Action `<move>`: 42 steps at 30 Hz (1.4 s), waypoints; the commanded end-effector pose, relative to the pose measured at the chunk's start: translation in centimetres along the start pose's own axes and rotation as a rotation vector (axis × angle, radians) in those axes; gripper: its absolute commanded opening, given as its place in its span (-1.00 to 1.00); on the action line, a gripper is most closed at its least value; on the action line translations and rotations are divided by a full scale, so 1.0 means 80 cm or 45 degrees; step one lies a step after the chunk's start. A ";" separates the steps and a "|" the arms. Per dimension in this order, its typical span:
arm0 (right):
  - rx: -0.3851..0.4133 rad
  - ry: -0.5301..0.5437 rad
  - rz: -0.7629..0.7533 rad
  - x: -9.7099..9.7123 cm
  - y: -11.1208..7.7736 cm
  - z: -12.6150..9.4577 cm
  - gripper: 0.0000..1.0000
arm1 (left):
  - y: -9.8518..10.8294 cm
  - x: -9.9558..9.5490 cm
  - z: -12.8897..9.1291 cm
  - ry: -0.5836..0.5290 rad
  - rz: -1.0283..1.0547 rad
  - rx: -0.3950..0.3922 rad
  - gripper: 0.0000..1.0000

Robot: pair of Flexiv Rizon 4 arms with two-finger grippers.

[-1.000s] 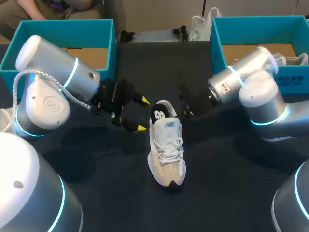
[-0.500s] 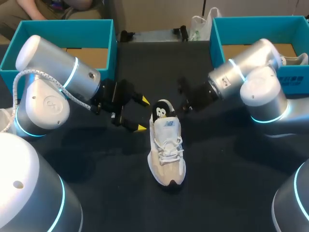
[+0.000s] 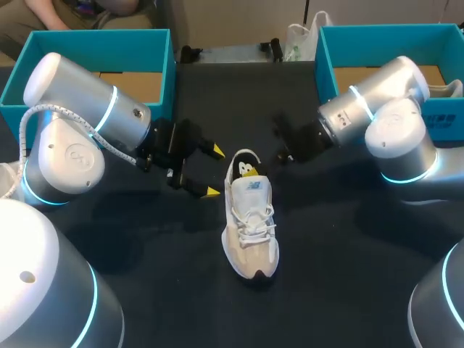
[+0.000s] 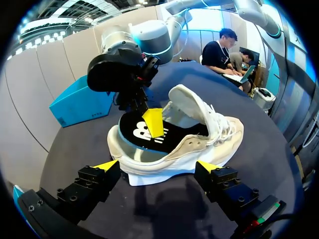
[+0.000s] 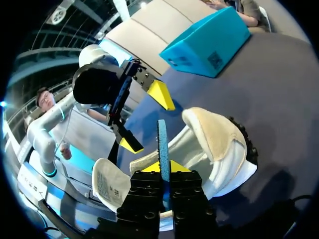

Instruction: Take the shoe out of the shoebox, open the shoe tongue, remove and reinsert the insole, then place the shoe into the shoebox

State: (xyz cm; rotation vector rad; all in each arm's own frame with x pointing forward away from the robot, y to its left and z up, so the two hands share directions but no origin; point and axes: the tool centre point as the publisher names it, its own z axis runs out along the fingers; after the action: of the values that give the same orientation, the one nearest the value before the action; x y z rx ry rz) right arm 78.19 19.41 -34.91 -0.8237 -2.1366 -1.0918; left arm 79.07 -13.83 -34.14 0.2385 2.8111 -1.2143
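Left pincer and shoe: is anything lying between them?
Nothing: in the head view only a narrow strip of bare table separates the open left pincer from the shoe, at its heel end. The left wrist view shows the shoe just ahead of it.

My left arm sits at the left with its gripper (image 3: pixel 213 171) spread wide, my right arm angles in from the far right, gripper (image 3: pixel 249 172) pinched on the insole (image 4: pixel 133 134).

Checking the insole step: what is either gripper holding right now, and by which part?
The right gripper pinches the insole at its heel end; the left gripper holds nothing.
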 end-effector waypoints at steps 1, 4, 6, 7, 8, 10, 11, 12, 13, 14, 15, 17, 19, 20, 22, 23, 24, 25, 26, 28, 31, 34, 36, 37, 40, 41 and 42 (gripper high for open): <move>0.002 -0.009 0.022 0.004 -0.009 0.003 -1.00 | -0.001 -0.001 0.001 0.001 -0.001 -0.007 1.00; 0.019 -0.003 0.049 0.004 -0.018 0.007 -1.00 | -0.001 -0.001 0.001 0.001 -0.001 -0.007 1.00; 0.034 0.006 0.067 0.004 -0.024 0.011 -1.00 | -0.001 -0.001 0.001 0.001 -0.001 -0.007 1.00; 0.039 0.012 0.072 0.004 -0.025 0.013 -1.00 | -0.001 -0.001 0.001 0.001 -0.001 -0.007 1.00; 0.045 0.016 0.075 0.005 -0.027 0.015 -1.00 | -0.001 -0.001 0.001 0.001 -0.001 -0.007 1.00; 0.059 0.022 0.085 0.005 -0.028 0.019 -1.00 | -0.001 -0.001 0.001 0.001 -0.001 -0.007 1.00; 0.062 0.020 0.087 0.005 -0.028 0.019 -1.00 | -0.001 -0.001 0.001 0.001 -0.001 -0.007 1.00; 0.063 0.019 0.088 0.005 -0.028 0.019 -1.00 | -0.001 -0.001 0.001 0.001 -0.001 -0.007 1.00; 0.065 0.015 0.087 0.004 -0.026 0.019 -1.00 | -0.001 -0.001 0.001 0.001 -0.001 -0.007 1.00; 0.065 0.009 0.085 0.004 -0.024 0.018 -1.00 | -0.001 -0.001 0.001 0.001 -0.001 -0.007 1.00; 0.064 0.002 0.080 0.004 -0.022 0.016 -1.00 | -0.001 -0.001 0.001 0.001 -0.001 -0.007 1.00; 0.072 -0.019 0.071 0.005 -0.017 0.013 -0.91 | -0.001 -0.001 0.001 0.001 -0.001 -0.007 1.00; 0.070 -0.031 0.057 0.006 -0.013 0.009 -0.65 | -0.001 -0.001 0.001 0.001 -0.001 -0.007 1.00; 0.069 -0.038 0.052 0.007 -0.011 0.008 -0.57 | -0.001 -0.001 0.001 0.001 -0.001 -0.007 1.00; 0.063 -0.047 0.038 0.009 -0.008 0.006 -0.44 | -0.001 -0.001 0.001 0.001 -0.001 -0.007 1.00; 0.063 -0.048 0.036 0.009 -0.006 0.006 -0.39 | -0.001 -0.001 0.001 0.001 -0.001 -0.007 1.00; 0.063 -0.050 0.030 0.010 -0.005 0.006 -0.33 | -0.001 -0.001 0.001 0.001 -0.001 -0.007 1.00; 0.064 -0.052 0.027 0.011 -0.003 0.006 -0.29 | -0.001 -0.001 0.001 0.001 -0.001 -0.007 1.00; 0.065 -0.054 0.023 0.012 -0.002 0.006 -0.26 | -0.001 -0.001 0.001 0.001 -0.001 -0.007 1.00; 0.065 -0.057 0.015 0.014 0.000 0.006 -0.22 | -0.001 -0.001 0.001 0.001 -0.001 -0.007 1.00; 0.063 -0.063 0.003 0.017 0.002 0.006 -0.18 | -0.001 -0.001 0.001 0.001 -0.001 -0.007 1.00; 0.058 -0.075 -0.009 0.020 0.005 0.004 -0.12 | -0.001 -0.001 0.001 0.001 -0.001 -0.007 1.00; 0.053 -0.081 -0.018 0.022 0.007 0.002 -0.10 | -0.001 -0.001 0.001 0.001 -0.001 -0.007 1.00; 0.051 -0.089 -0.025 0.023 0.008 0.000 -0.11 | -0.001 -0.001 0.001 0.001 -0.001 -0.007 1.00; 0.042 -0.108 -0.045 0.027 0.012 -0.005 -0.10 | -0.001 -0.001 0.001 0.001 -0.001 -0.007 1.00; 0.036 -0.113 -0.054 0.029 0.014 -0.008 -0.09 | -0.001 -0.001 0.001 0.001 -0.001 -0.007 1.00; 0.030 -0.118 -0.063 0.029 0.015 -0.009 -0.08 | -0.001 -0.001 0.001 0.001 -0.001 -0.007 1.00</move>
State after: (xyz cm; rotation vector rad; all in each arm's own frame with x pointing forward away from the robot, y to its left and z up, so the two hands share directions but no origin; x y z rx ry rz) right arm 78.26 20.33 -33.01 -0.8204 -2.2420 -1.0656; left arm 79.07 -13.83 -34.14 0.2385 2.8110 -1.2143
